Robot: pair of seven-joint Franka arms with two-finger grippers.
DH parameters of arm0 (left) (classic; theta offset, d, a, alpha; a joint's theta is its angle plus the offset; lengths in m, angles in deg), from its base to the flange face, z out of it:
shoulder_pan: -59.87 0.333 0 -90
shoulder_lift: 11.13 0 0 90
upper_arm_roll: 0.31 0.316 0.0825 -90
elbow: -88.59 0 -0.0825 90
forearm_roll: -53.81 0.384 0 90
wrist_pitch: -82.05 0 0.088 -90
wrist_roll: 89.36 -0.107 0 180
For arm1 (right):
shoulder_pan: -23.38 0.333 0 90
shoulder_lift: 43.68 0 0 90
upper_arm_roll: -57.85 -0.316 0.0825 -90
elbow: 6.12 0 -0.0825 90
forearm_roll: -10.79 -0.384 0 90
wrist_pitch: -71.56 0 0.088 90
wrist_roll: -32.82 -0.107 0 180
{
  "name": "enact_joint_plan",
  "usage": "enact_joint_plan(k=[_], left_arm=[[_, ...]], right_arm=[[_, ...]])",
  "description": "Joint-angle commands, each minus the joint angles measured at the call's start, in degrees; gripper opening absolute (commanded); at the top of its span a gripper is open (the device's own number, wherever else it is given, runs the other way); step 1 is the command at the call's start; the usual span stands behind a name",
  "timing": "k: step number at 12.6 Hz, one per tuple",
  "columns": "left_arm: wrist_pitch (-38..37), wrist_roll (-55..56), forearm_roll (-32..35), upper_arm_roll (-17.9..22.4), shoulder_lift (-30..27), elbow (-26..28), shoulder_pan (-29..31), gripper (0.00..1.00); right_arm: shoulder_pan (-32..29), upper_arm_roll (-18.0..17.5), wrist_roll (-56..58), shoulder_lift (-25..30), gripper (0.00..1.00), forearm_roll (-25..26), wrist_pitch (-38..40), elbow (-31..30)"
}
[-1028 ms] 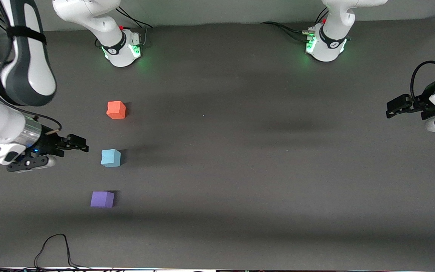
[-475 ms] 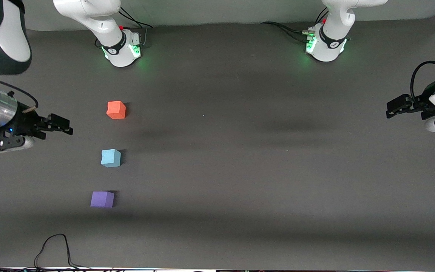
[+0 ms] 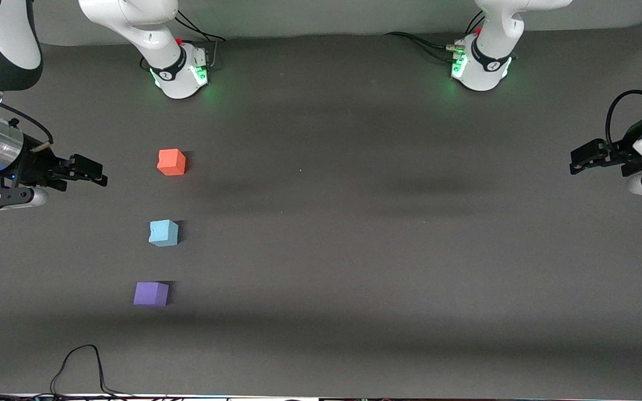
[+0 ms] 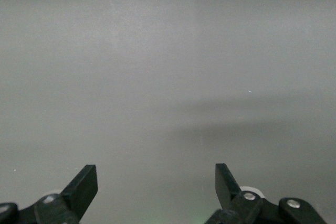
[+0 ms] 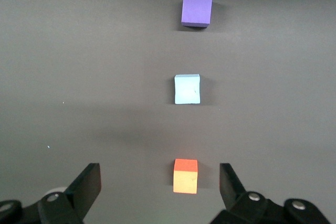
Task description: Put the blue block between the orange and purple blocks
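Note:
Three small cubes lie in a row on the dark table. The orange block (image 3: 171,162) (image 5: 186,176) is farthest from the front camera. The purple block (image 3: 151,293) (image 5: 197,9) is nearest to it. The blue block (image 3: 163,233) (image 5: 187,88) rests between them, apart from both. My right gripper (image 3: 100,174) (image 5: 159,177) hangs open and empty over bare table, beside the orange block toward the right arm's end. My left gripper (image 3: 576,161) (image 4: 156,177) waits open and empty over the left arm's end of the table.
Both arm bases (image 3: 179,72) (image 3: 480,67) stand along the table's edge farthest from the front camera. A black cable (image 3: 76,365) loops on the table at the edge nearest the front camera, toward the right arm's end.
My right gripper has drawn back from beside the blue block toward the right arm's end, ending level with the orange block. The blocks and the left arm have not moved.

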Motion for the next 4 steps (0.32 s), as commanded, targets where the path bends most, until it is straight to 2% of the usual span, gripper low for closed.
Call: enact_joint_plan(k=[1,4], left_arm=[[-0.53,-0.14,-0.4,-0.18,-0.25,0.04,0.26,1.0],[-0.45,-0.14,-0.4,-0.18,-0.25,0.04,0.26,1.0]], right_arm=[[-0.22,-0.5,-1.34,2.8,1.0,1.32,2.12,-0.56],[-0.3,-0.15,-0.9,3.51,1.0,1.32,3.1,-0.74]])
